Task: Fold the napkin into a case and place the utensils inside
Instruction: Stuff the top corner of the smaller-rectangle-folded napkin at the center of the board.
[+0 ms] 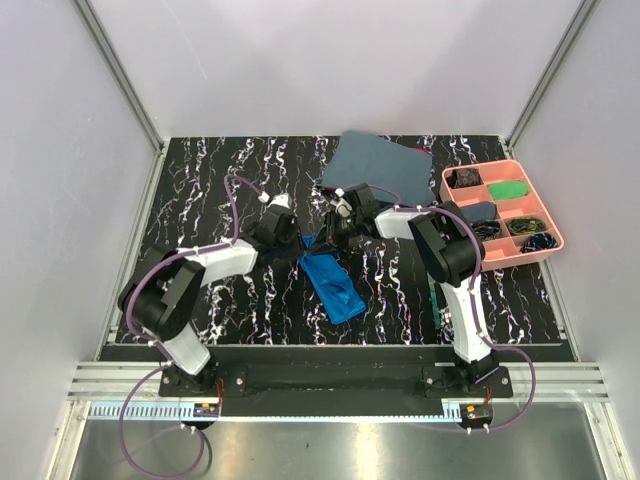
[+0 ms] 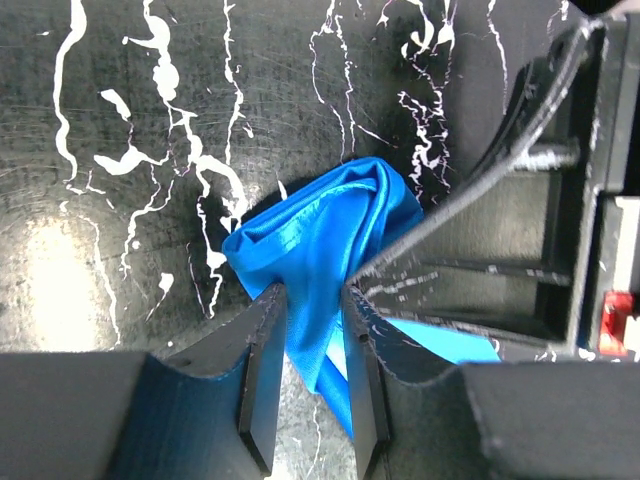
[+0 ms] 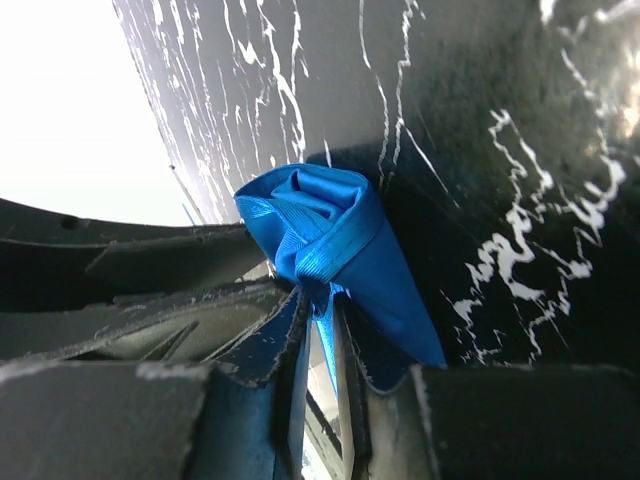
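Note:
The bright blue napkin (image 1: pixel 336 286) lies bunched and narrow on the black marbled table (image 1: pixel 230 290), running from the middle toward the near side. Both grippers meet at its far end. My left gripper (image 1: pixel 303 243) is part open around a gathered fold of the napkin (image 2: pixel 320 225), with cloth filling the gap between its fingertips (image 2: pixel 310 300). My right gripper (image 1: pixel 332 228) is shut on a twisted corner of the napkin (image 3: pixel 330 220), pinched between its tips (image 3: pixel 322 300). The right fingers (image 2: pixel 480 190) show close beside the left ones. A thin green-handled utensil (image 1: pixel 436 298) peeks out beside the right arm, mostly hidden.
A pink compartment tray (image 1: pixel 553 232) with small items stands at the right edge. A larger dull grey-blue cloth (image 1: pixel 385 165) lies at the back of the table. White walls enclose the table on three sides.

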Motion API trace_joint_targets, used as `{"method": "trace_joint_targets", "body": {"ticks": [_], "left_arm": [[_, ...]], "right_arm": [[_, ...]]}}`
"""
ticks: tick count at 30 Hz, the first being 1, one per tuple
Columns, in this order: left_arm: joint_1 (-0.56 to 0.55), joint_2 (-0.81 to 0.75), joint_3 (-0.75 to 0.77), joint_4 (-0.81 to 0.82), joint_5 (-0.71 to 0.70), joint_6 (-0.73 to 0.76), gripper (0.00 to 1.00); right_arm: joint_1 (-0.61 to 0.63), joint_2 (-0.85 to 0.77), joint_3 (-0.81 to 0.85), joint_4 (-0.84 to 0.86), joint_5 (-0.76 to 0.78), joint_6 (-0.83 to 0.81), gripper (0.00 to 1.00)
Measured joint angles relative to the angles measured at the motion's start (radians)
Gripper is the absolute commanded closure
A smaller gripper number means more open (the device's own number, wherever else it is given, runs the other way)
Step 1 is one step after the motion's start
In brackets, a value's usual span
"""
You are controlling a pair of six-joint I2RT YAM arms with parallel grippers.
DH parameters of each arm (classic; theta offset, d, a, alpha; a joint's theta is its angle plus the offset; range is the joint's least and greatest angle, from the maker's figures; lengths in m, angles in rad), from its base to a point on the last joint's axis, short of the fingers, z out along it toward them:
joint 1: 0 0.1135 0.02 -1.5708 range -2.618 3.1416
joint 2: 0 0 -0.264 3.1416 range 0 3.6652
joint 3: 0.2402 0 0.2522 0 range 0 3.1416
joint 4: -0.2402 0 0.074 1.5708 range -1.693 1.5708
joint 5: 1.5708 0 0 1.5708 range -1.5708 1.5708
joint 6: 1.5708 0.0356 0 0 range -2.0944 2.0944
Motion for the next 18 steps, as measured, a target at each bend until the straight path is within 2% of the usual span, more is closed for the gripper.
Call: {"method": "trace_joint_targets", "body": {"ticks": [2,8,11,13,14,15,18], "left_arm": [[-0.001,0.011,0.011,-0.011,0.000,0.002,0.75],[-0.006,0.038,0.048,-0.048,-0.004,0.008,0.89],[-0.013,0.061,0.082,-0.079,-0.009,0.015,0.91],[-0.019,0.074,0.105,-0.099,-0.011,0.023,0.87],[-0.021,0.078,0.113,-0.109,-0.013,0.026,0.83],[-0.023,0.078,0.115,-0.112,-0.015,0.027,0.74],[-0.027,0.076,0.117,-0.132,-0.027,0.032,0.65]], "right_arm": [[-0.001,-0.004,-0.010,-0.002,0.000,-0.001,0.79],[-0.003,-0.005,-0.012,-0.001,-0.011,-0.008,0.94],[-0.005,-0.005,-0.014,0.011,-0.023,-0.005,0.95],[-0.005,-0.005,-0.019,0.027,-0.027,0.002,0.95],[-0.006,-0.005,-0.023,0.034,-0.029,0.005,0.95],[-0.007,-0.005,-0.027,0.040,-0.031,0.006,0.95],[-0.010,-0.016,-0.050,0.050,-0.027,0.008,0.95]]}}
